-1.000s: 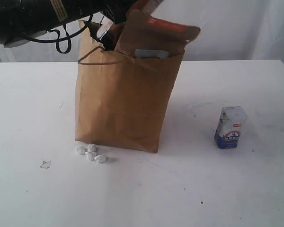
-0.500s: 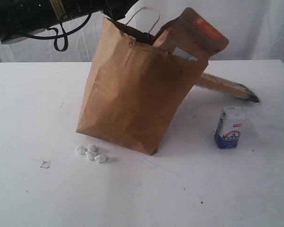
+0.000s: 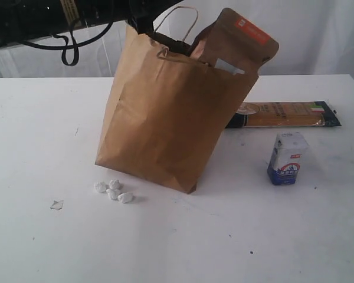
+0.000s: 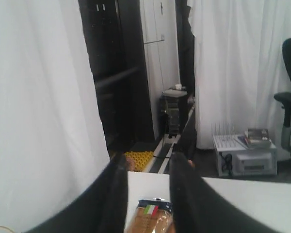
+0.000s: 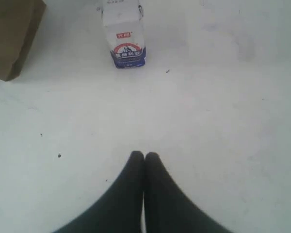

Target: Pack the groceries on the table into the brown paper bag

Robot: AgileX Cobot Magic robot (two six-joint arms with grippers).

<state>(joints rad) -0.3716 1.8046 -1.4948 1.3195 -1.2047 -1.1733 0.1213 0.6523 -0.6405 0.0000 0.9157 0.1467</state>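
On the table (image 3: 41, 124) the creased brown paper bag (image 3: 165, 130) leans (pouch (image 3: 242, 41) poking out), left gripper (image 4: 149, 164) spread, right gripper (image 5: 144, 155) closed

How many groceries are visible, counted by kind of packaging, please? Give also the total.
Pouch, in the bag: 1
Packet of spaghetti, on the table: 1
Carton, on the table: 1
Total: 3
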